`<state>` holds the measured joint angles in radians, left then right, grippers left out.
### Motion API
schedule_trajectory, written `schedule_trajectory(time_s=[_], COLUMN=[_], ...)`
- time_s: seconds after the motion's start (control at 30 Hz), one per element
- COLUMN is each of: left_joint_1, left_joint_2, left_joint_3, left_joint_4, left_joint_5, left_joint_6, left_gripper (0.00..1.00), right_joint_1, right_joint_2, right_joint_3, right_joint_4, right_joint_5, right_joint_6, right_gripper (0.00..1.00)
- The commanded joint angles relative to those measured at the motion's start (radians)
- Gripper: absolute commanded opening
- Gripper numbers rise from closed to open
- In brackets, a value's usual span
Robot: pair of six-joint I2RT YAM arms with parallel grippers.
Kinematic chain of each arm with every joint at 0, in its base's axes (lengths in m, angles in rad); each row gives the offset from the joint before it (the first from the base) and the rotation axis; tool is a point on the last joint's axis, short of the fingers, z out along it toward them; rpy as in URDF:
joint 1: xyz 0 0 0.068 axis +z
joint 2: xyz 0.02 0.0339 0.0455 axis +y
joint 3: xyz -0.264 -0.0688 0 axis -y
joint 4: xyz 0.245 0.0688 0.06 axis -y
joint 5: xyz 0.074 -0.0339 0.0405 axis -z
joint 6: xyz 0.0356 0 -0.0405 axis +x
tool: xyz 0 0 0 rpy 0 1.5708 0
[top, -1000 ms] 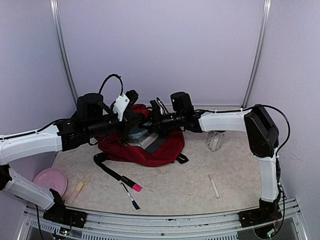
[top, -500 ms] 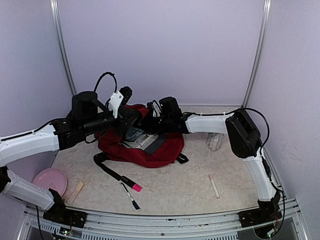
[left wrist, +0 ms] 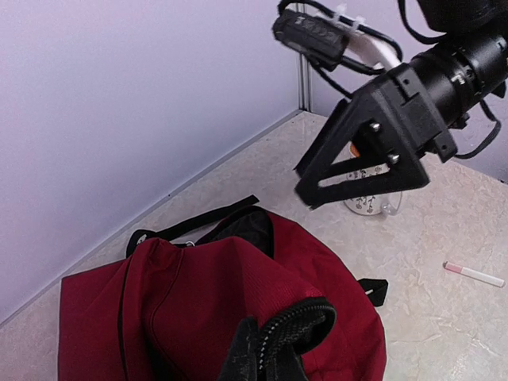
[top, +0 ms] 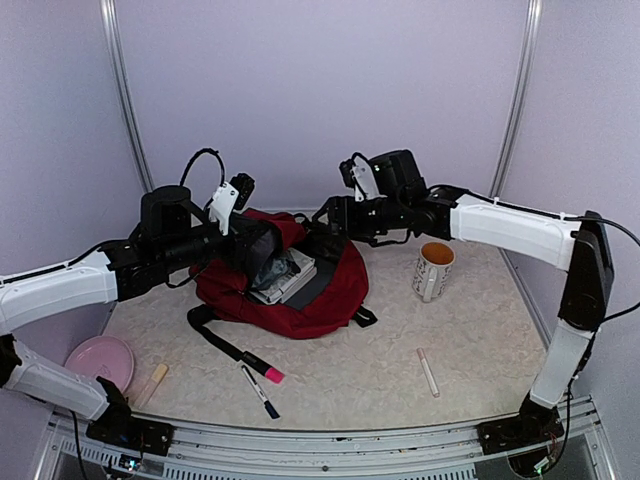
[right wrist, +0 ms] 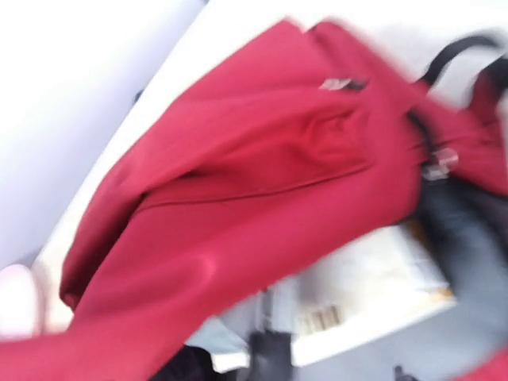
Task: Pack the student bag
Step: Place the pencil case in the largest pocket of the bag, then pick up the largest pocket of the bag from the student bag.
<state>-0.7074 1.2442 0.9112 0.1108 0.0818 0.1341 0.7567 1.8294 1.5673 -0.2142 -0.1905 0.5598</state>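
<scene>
The student bag (top: 330, 290) is pinched at its zipper rim by the closed left gripper (top: 268, 245). The right gripper (top: 328, 218) is positioned over its far side; its jaws are apart, but how wide the spread is cannot be told.

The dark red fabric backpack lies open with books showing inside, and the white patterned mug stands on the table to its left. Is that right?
Not quite. The white patterned mug stands to the right of the dark red fabric backpack, not the left, as the top external view shows. The rest stands.
</scene>
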Motion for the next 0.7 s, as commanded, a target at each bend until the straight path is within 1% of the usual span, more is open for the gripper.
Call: schedule_trajectory(time_s=[0.0, 0.07, 0.17, 0.27, 0.33, 0.4, 0.5, 0.53, 0.57, 0.67], left_joint_1=[0.003, -0.004, -0.020, -0.033, -0.041, -0.051, -0.073, -0.081, -0.088, -0.103], left_joint_2=[0.000, -0.002, -0.002, 0.002, 0.004, 0.001, -0.009, -0.012, -0.015, -0.010], left_joint_3=[-0.007, -0.011, -0.011, -0.006, -0.003, -0.002, -0.007, -0.010, -0.014, -0.013], left_joint_4=[-0.014, -0.019, -0.022, -0.025, -0.031, -0.039, -0.058, -0.062, -0.065, -0.054], left_joint_5=[-0.018, -0.013, -0.013, -0.013, -0.015, -0.019, -0.021, -0.020, -0.017, 0.014], left_joint_6=[-0.004, 0.001, 0.009, 0.010, 0.013, 0.017, 0.032, 0.041, 0.047, 0.036], left_gripper=[0.00, 0.00, 0.00, 0.00, 0.00, 0.00, 0.00, 0.00, 0.00, 0.00], right_joint_1=[-0.015, -0.025, -0.041, -0.052, -0.055, -0.057, -0.061, -0.065, -0.069, -0.095], right_joint_2=[-0.108, -0.132, -0.095, -0.026, 0.023, 0.068, 0.110, 0.124, 0.135, 0.157], right_joint_3=[-0.168, -0.239, -0.289, -0.314, -0.311, -0.309, -0.304, -0.298, -0.291, -0.285], right_joint_4=[-0.157, -0.173, -0.190, -0.150, -0.121, -0.078, 0.001, 0.015, 0.031, 0.071], right_joint_5=[0.241, 0.300, 0.267, 0.154, 0.107, 0.062, -0.017, -0.039, -0.055, -0.086], right_joint_6=[-0.055, -0.033, -0.018, -0.012, -0.010, -0.005, 0.000, 0.001, 0.002, 0.010], right_gripper=[0.82, 0.82, 0.85, 0.86, 0.86, 0.82, 0.70, 0.63, 0.53, 0.15])
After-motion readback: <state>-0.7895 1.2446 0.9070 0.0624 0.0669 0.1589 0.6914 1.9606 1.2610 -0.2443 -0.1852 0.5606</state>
